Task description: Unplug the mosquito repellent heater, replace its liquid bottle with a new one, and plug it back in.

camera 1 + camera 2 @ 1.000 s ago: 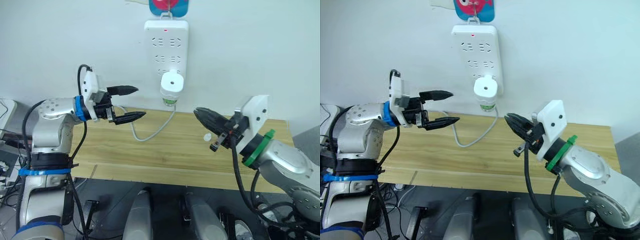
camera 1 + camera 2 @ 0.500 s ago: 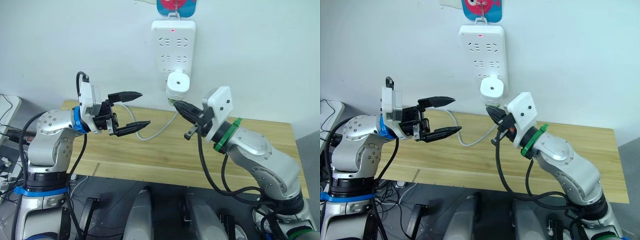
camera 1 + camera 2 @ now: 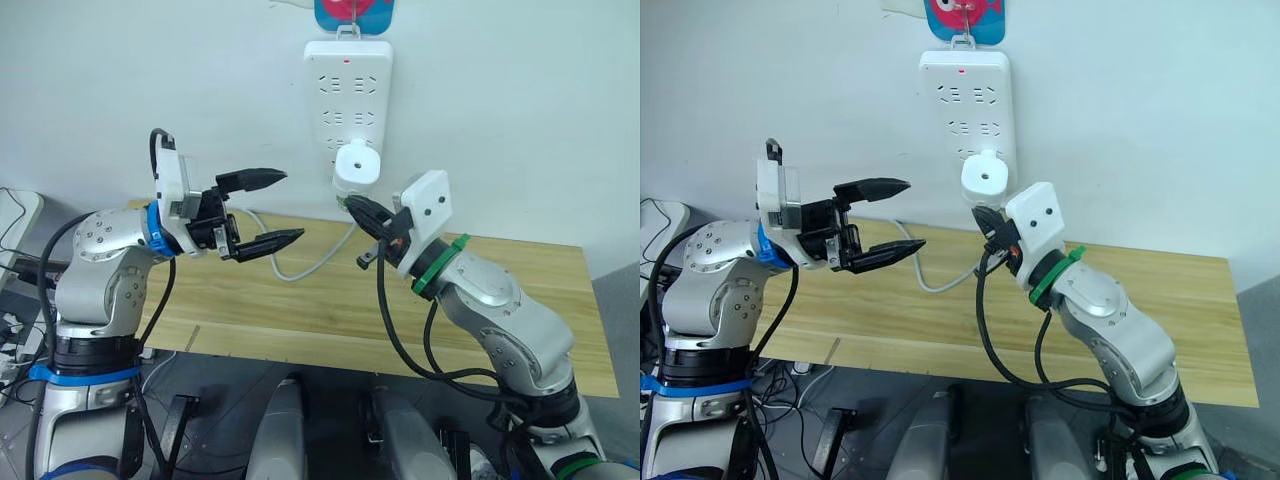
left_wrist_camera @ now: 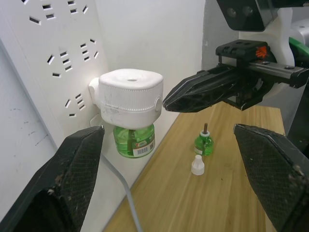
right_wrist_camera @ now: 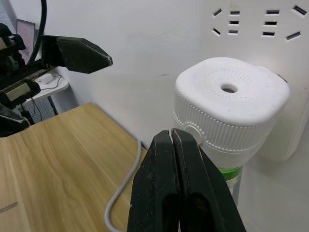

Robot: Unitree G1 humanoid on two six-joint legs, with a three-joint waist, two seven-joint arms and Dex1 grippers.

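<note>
Hovering beside the mosquito repellent heater [image 3: 358, 165]: left fingers [image 3: 268, 210] wide apart, right fingers [image 5: 181, 193] pressed together.

White mosquito repellent heater [image 4: 129, 99] plugged into the white power strip [image 4: 53, 63] on the wall, a green bottle [image 4: 135, 140] with a pale label screwed in under it. Right gripper [image 4: 170, 102] reaches in with fingers pressed together, tips just beside the heater's side. On the wooden table [image 4: 227, 203] beyond, a capless green liquid bottle [image 4: 203, 143] with wick stands upright, small white cap [image 4: 196, 165] just beside it; left gripper fingers [image 4: 72, 174] spread wide in the foreground.
</note>
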